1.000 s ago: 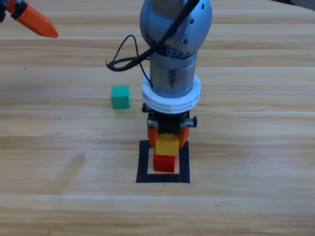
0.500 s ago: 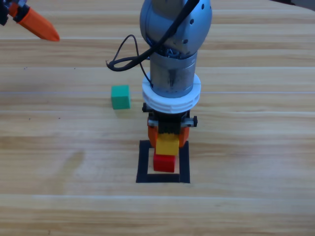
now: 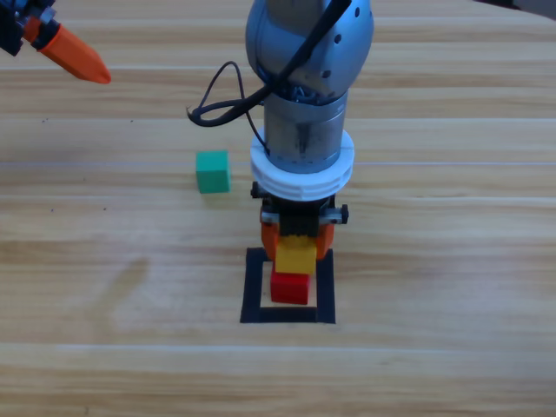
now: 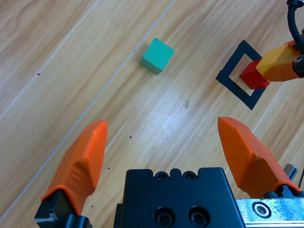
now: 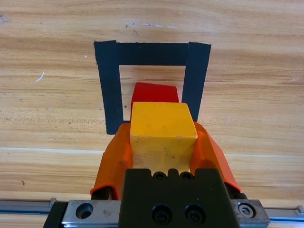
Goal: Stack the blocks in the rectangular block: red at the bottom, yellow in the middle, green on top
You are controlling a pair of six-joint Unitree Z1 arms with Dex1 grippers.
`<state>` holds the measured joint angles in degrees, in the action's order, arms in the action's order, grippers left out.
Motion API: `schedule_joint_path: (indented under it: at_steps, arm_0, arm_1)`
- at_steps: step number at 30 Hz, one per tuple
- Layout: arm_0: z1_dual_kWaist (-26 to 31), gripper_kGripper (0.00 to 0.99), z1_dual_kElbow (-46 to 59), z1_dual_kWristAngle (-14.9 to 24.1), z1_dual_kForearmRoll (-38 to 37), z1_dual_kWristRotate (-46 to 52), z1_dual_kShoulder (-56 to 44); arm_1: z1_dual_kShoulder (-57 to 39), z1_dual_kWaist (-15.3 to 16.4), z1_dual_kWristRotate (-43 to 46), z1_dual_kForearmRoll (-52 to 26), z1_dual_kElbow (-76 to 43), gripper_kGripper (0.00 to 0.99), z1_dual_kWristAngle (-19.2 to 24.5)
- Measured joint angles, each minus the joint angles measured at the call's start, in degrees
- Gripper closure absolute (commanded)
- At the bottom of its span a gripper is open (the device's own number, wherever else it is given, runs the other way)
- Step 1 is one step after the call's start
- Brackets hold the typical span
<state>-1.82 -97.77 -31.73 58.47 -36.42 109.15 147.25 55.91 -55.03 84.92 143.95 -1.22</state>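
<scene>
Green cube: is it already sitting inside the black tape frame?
No, the green cube rests on bare wood to the upper left of the black tape frame, well outside it in the high view.

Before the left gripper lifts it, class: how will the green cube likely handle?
The green cube looks rigid, so it probably won't deform. Its flat faces sit square on the table, so rolling seems unlikely. The matte surface should grip reasonably in the open left gripper.

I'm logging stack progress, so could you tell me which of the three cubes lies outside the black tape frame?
The green cube: it sits alone on bare wood, while the red cube rests inside the frame and the right gripper holds the yellow cube.
</scene>
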Motion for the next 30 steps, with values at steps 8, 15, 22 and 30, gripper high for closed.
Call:
schedule_joint_path:
  at_steps: [8, 15, 22, 30]
  arm_0:
    - [0.0, 0.0, 0.05, -0.45, 0.0, 0.0, 0.02]
    - [0.0, 0.0, 0.11, -0.9, 0.0, 0.0, 0.07]
    - [0.0, 0.0, 0.32, -1.06, 0.0, -0.09, 0.07]
    - [0.0, 0.0, 0.35, -1.08, 0.0, -0.1, 0.08]
  arm_1:
    - [0.0, 0.68, 0.0, 0.01, 0.05, 0.99, 0.26]
    - [0.0, 0.83, 0.0, 0.04, 0.05, 0.978, 0.27]
    - [0.0, 0.83, -0.21, 0.04, 0.13, 0.004, 0.81]
    - [0.0, 0.83, 0.14, 0.25, 2.89, 0.001, 1.15]
